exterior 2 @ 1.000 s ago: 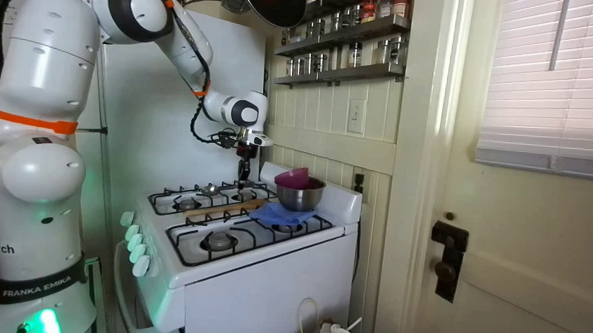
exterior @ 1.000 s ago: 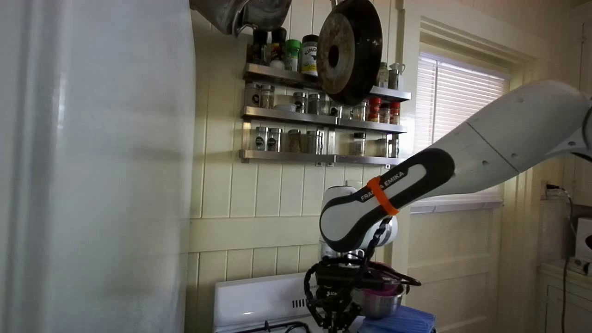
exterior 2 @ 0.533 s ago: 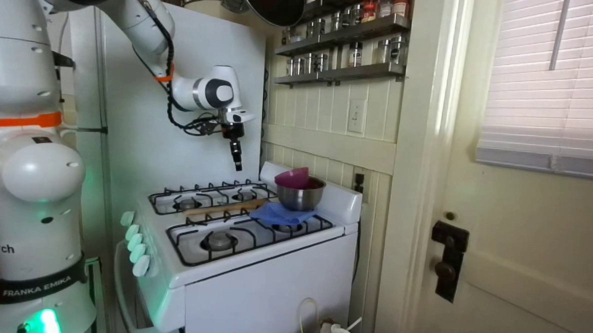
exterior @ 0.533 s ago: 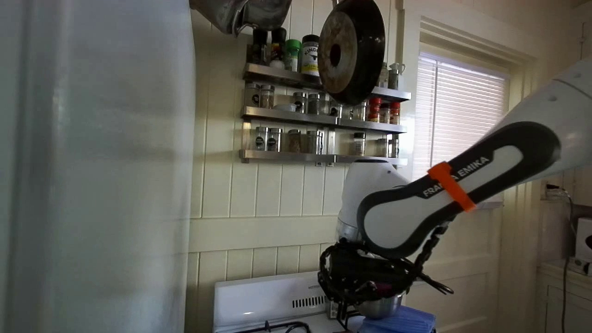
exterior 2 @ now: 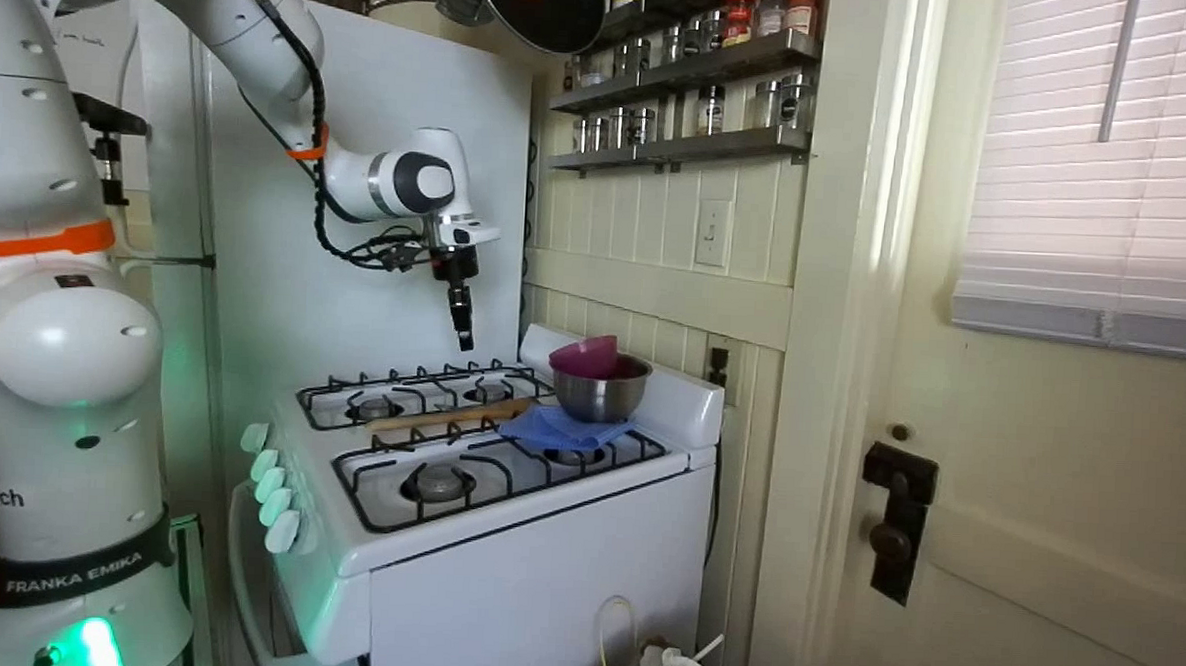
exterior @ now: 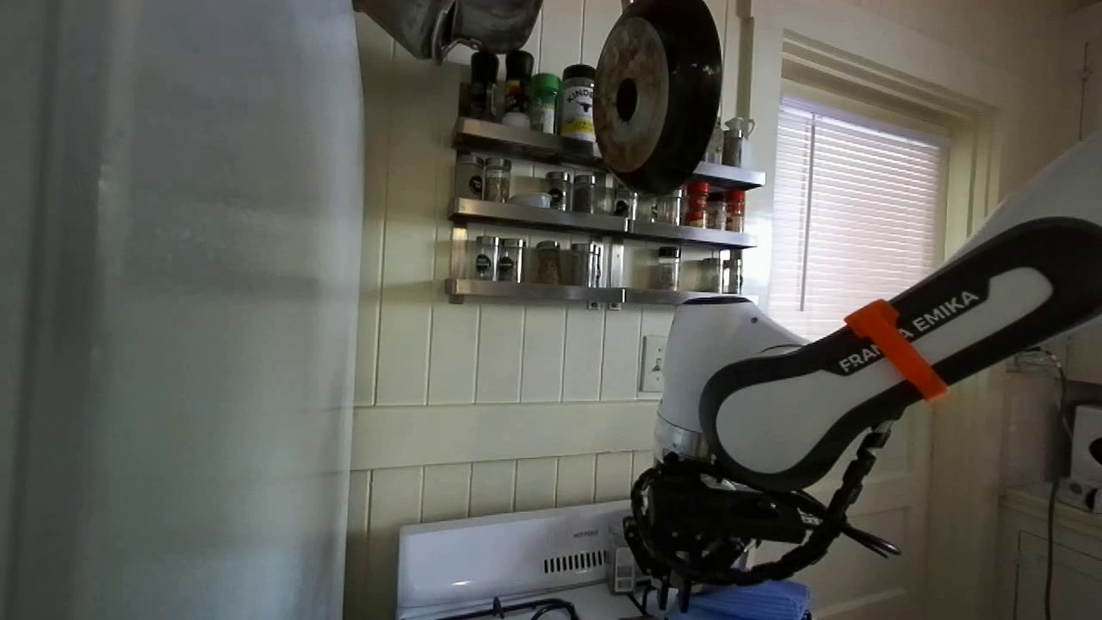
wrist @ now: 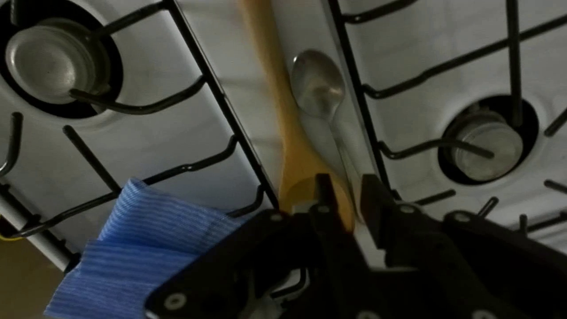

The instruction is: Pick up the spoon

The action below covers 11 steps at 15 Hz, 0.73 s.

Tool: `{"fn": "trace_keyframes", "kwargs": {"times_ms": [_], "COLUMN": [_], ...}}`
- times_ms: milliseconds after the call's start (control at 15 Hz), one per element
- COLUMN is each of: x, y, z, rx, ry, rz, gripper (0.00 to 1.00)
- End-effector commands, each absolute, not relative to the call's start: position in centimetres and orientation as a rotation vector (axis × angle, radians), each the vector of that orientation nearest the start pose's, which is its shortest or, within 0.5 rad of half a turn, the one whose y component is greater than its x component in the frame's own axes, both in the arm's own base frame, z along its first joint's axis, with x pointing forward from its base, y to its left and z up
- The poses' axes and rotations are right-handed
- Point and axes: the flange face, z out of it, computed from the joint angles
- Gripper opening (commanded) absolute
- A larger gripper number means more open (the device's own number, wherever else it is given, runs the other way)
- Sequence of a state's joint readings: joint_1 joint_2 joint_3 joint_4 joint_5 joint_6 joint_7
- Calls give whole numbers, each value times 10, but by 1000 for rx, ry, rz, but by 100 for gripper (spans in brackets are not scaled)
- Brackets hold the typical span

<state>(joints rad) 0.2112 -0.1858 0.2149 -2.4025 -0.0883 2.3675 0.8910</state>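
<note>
A metal spoon (wrist: 316,84) lies on the white stove top in the wrist view, its handle running down beside a wooden spoon (wrist: 299,159). The wooden spoon also shows in an exterior view (exterior 2: 449,420); the metal spoon cannot be made out there. My gripper (wrist: 344,190) is partly open and empty, above the stove. In the wrist view its fingertips appear on either side of the metal spoon's handle end and over the wooden spoon's broad end. The gripper hangs above the rear of the stove in both exterior views (exterior 2: 465,345) (exterior: 674,596).
Black burner grates (wrist: 367,115) flank the spoons. A blue cloth (wrist: 146,257) lies near the wooden spoon's broad end. A steel bowl (exterior 2: 602,398) with a pink bowl (exterior 2: 584,356) inside stands on the cloth. A pan (exterior 2: 547,6) hangs above, and the fridge side (exterior 2: 378,214) is close behind the arm.
My gripper has risen off the stove and drawn back toward the robot's base. The shiny metal spoon bowl seen above the grate a second ago no longer shows there.
</note>
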Motion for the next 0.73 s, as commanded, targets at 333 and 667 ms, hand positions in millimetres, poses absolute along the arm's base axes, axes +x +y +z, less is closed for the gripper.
{"fn": "trace_keyframes", "kwargs": {"times_ms": [333,667], "x": [472,462], "y": [176,176], "z": [331,340], "rx": [-3112,-3127], "ry": [61,135], "rz": [76,19], "gripper": [94,100]}}
